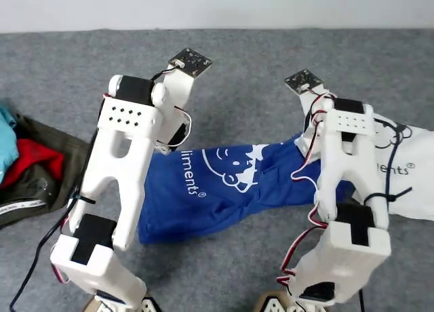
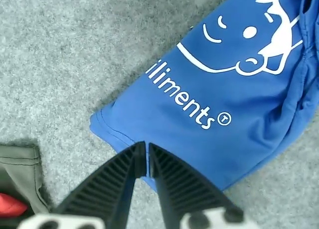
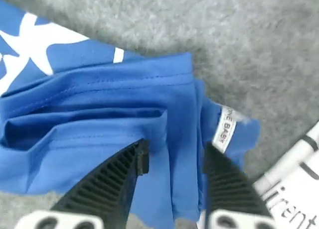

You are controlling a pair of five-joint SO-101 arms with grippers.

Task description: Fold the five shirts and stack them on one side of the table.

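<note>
A blue shirt (image 1: 203,197) with white print lies crumpled across the middle of the grey table. In the left wrist view my left gripper (image 2: 146,159) is shut at the blue shirt's (image 2: 224,89) hem corner, its tips hovering above the edge. My right gripper (image 3: 177,159) is open, its fingers straddling the bunched folds of the blue shirt (image 3: 99,119) near the neck label (image 3: 224,129). From above, the left arm (image 1: 125,149) covers the shirt's left end and the right arm (image 1: 346,163) its right end.
A white shirt (image 1: 413,169) lies at the right edge, touching the blue one. A loose pile with teal (image 1: 5,146), red (image 1: 34,156) and olive (image 1: 61,146) shirts sits at the left edge. Bare grey table (image 1: 237,74) stretches behind the arms.
</note>
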